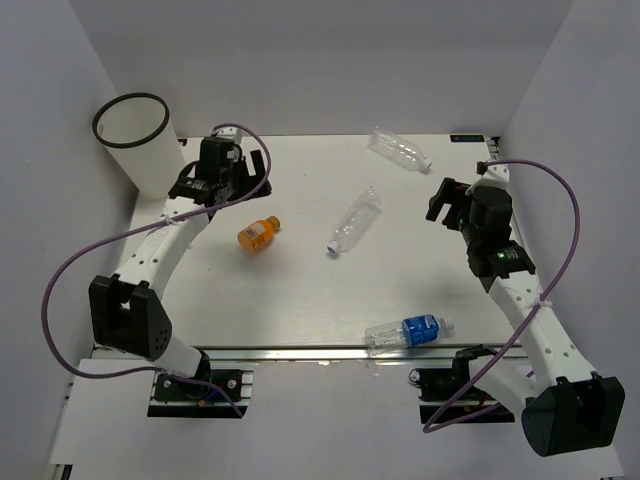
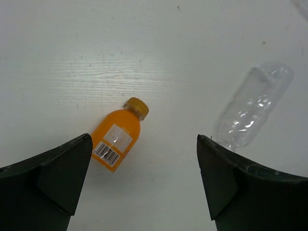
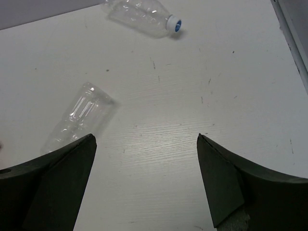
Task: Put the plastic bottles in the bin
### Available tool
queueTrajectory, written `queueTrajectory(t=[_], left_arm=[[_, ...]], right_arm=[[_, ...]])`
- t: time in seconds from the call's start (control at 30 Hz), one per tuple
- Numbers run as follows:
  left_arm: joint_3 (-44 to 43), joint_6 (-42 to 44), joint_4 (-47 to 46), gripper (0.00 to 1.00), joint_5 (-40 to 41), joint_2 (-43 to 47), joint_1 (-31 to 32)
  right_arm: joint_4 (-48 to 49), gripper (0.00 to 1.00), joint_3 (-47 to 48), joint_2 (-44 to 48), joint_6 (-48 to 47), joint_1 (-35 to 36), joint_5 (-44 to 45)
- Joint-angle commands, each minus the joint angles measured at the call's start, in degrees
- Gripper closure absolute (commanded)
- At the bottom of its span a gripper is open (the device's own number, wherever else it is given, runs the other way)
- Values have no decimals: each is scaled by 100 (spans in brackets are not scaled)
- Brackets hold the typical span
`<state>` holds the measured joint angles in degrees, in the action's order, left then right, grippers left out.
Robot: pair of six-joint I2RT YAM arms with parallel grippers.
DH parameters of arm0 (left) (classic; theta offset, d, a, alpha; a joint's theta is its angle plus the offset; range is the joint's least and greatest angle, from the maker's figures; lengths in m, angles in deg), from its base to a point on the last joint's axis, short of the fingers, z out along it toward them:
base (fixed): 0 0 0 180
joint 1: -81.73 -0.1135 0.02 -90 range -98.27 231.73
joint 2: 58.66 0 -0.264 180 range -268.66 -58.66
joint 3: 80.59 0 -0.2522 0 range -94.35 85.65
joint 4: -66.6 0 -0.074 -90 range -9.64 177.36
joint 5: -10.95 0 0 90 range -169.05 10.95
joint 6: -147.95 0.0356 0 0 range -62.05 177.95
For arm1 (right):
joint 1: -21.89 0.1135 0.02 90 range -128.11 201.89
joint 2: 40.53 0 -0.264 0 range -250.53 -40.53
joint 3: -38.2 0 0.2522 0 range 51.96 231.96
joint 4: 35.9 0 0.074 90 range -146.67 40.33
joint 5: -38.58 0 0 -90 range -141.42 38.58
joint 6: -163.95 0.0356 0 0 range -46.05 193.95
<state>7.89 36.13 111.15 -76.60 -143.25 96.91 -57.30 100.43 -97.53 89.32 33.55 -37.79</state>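
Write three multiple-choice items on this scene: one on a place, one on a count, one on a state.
1. Where does the bin stand?
A. At the far left
B. At the near right
C. In the centre

2. How many bottles lie outside the bin?
A. Two
B. Three
C. Four

3. How are the left gripper and right gripper?
A. Both open, empty
B. Both shut on bottles
C. Left shut, right open

Key:
1 A: the top view shows it far left, beside the left gripper.
2 C: the orange bottle, centre clear bottle, far clear bottle and blue-labelled bottle all lie on the table.
3 A: each wrist view shows fingers wide apart, gripping nothing.
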Motion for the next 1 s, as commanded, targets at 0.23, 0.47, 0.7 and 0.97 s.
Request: queueTrajectory(t=[0.23, 0.47, 0.7, 0.97], left_arm=[[533, 1584, -29, 2, -404, -564, 99], [94, 2156, 103, 2, -632, -1858, 99], [252, 2253, 121, 2, -914, -2333, 99], [78, 1796, 7, 58, -520, -1640, 91]], right_arm=[[649, 11, -426, 382, -509, 12, -1987], [483, 11, -382, 548, -693, 12, -1627], [483, 11, -487, 821, -808, 12, -1398], [562, 11, -496, 830, -800, 12, -1178]])
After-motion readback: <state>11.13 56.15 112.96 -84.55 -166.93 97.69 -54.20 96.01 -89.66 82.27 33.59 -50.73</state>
